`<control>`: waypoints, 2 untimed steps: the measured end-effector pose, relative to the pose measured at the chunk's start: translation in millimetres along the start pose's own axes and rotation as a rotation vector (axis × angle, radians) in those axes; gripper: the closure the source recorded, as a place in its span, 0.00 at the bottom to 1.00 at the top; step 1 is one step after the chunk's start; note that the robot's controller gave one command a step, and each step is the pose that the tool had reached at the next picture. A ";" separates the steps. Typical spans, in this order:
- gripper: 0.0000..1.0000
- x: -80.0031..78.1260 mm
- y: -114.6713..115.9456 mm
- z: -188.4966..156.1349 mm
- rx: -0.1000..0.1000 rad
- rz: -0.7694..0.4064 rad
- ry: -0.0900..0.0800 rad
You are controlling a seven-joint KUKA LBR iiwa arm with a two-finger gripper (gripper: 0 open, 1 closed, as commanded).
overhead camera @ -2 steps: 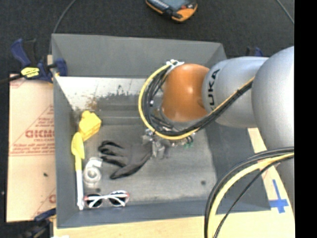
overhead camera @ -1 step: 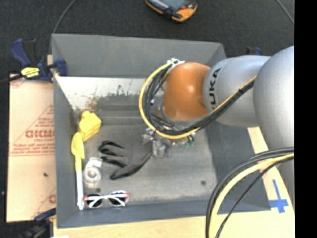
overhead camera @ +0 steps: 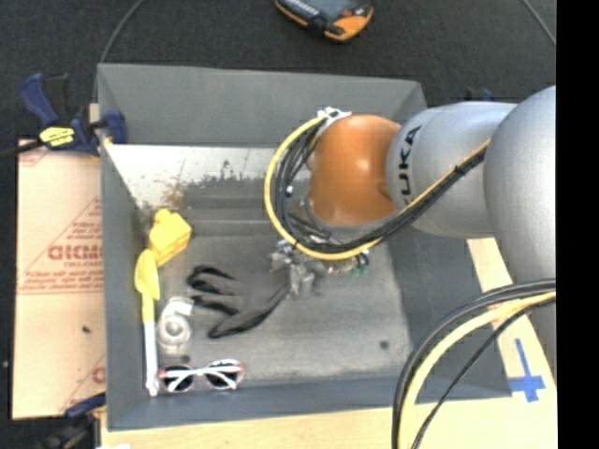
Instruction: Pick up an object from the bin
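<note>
My gripper [overhead camera: 298,275] hangs low in the middle of the bin, just under the arm's orange cover. A black glove-like thing [overhead camera: 227,299] lies right beside it on the left, with dark fingers spread toward the left and a thin end running up to the gripper. Whether the gripper touches that end I cannot tell. Farther left, a yellow block with a yellow handle [overhead camera: 162,245] rests against the bin's left wall.
A clear round thing [overhead camera: 174,325] sits by the left wall below the yellow piece. White-framed sunglasses [overhead camera: 200,378] lie along the front wall at the left. A thin white stick [overhead camera: 150,355] runs down the left wall. The arm covers the bin's back right part.
</note>
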State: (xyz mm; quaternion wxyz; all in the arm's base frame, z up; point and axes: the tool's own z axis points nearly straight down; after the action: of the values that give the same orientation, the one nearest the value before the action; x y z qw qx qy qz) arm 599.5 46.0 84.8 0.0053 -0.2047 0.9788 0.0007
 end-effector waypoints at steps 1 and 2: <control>1.00 1.5 0.6 -22.0 -0.002 0.000 0.006; 1.00 -0.1 0.2 -45.5 0.000 0.000 0.002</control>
State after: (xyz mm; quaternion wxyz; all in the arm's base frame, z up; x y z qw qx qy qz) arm 599.0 46.0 130.3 0.0042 -0.2047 0.9788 0.0005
